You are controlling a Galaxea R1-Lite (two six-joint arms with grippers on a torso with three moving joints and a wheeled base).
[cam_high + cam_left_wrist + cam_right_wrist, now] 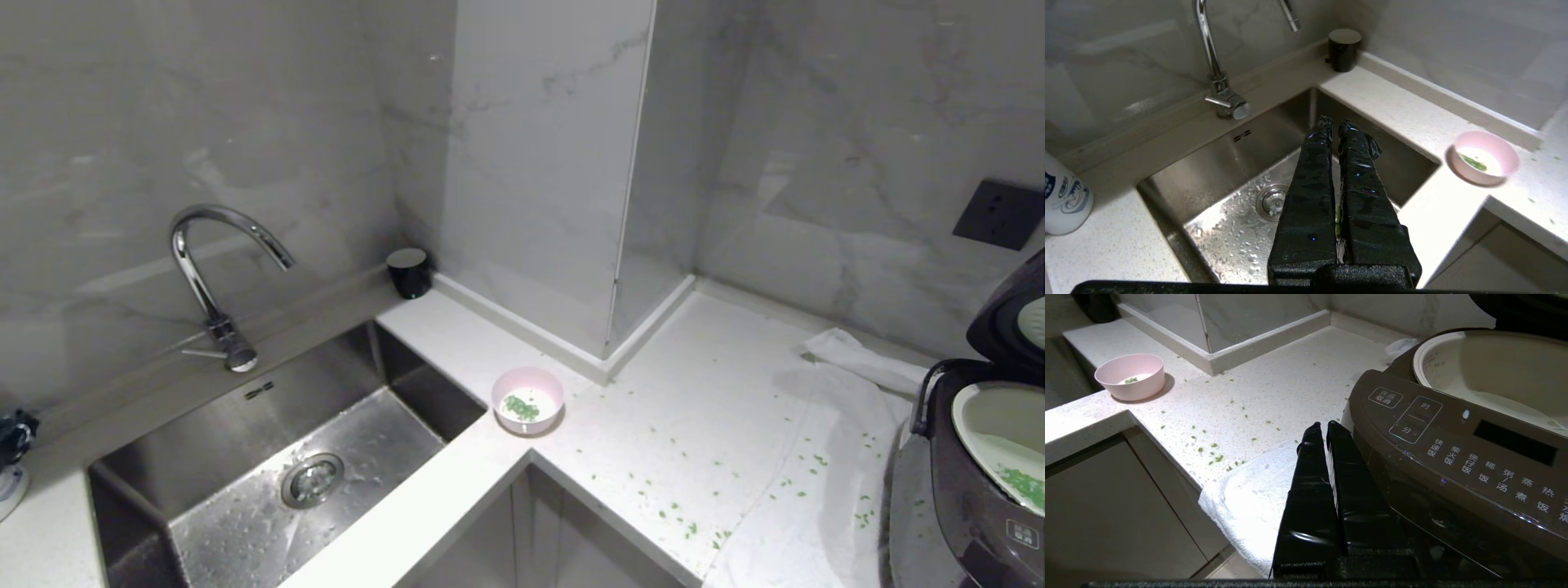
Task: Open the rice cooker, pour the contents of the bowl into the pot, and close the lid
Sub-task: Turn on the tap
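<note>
White speckled counter bears pink bowl; white towel under rice cooker; scattered green bits.

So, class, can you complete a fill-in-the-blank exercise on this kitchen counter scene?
1. The dark brown rice cooker has its hinged lid standing ____.
2. The small pale pink bowl stands beside the steel ____.
3. Chopped bits of ____ colour lie in that bowl.
4. The left tool is ____.

Missing words: open; sink; green; shut
</note>
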